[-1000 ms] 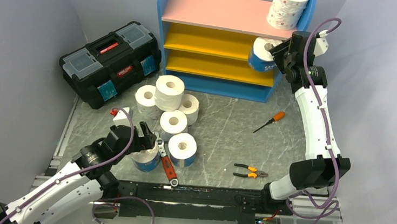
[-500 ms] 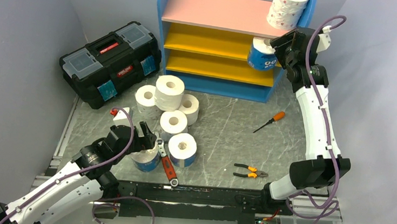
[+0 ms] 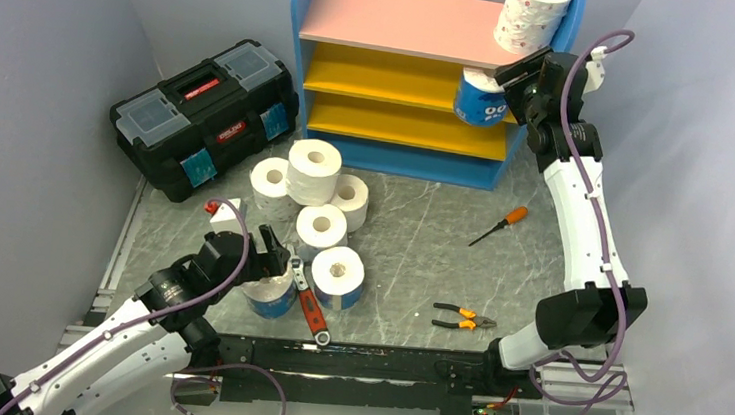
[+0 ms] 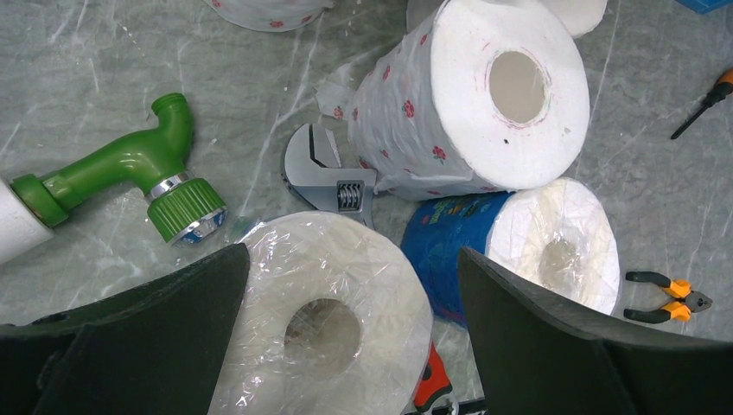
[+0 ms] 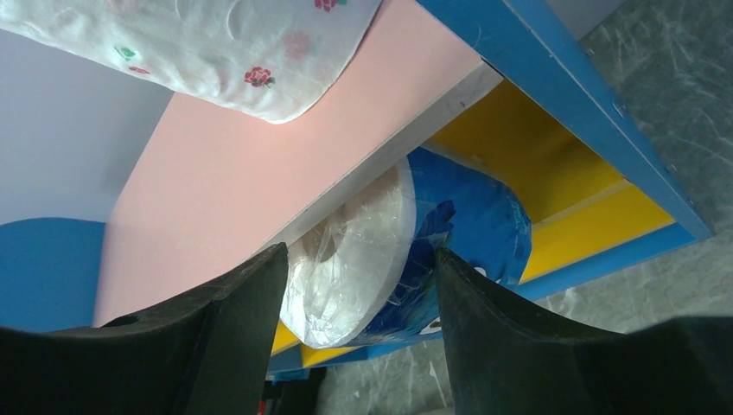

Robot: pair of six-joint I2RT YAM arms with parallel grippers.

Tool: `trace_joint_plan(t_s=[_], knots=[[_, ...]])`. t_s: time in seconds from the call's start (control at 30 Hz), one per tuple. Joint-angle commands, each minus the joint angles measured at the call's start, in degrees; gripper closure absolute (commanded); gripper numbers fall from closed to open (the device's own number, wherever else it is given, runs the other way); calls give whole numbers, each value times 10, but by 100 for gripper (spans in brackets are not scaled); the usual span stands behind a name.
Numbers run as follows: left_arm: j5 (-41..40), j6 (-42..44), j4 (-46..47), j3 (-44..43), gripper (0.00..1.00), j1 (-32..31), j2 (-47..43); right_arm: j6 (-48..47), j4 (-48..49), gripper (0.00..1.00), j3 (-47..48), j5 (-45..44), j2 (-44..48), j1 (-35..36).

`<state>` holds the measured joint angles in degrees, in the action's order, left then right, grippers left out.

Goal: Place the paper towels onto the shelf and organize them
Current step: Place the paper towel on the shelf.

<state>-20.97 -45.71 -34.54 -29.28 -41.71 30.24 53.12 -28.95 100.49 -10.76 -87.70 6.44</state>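
The right end effector (image 5: 359, 253) eases off a blue-wrapped roll (image 5: 471, 216), upper right, tipped under the pink board (image 5: 216, 164) of the shelf (image 3: 297, 21). I think it is going onto the top yellow board (image 3: 385, 77); next it must slide further in. Whether it rests there is hidden. The left end effector (image 4: 352, 253) gapes wide around a clear-wrapped roll (image 4: 285, 268) on the bench (image 3: 411, 241), lower left.
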Motion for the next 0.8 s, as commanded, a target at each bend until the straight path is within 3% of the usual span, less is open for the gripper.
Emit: trace_joint_plan(t_s=[0.0,0.4,0.67,0.77], knots=[[7,4,-6,-11,2,-2,10,-8,42,34,-6,16,-3,-6],[11,7,-16,-15,2,-1,-4,-43,33,32,-33,15,60,-6],[14,9,-17,-16,2,-1,-18,-114,72,27,-121,36,149,-1],[14,6,-15,-13,3,-1,-21,-150,108,37,-190,47,183,9]])
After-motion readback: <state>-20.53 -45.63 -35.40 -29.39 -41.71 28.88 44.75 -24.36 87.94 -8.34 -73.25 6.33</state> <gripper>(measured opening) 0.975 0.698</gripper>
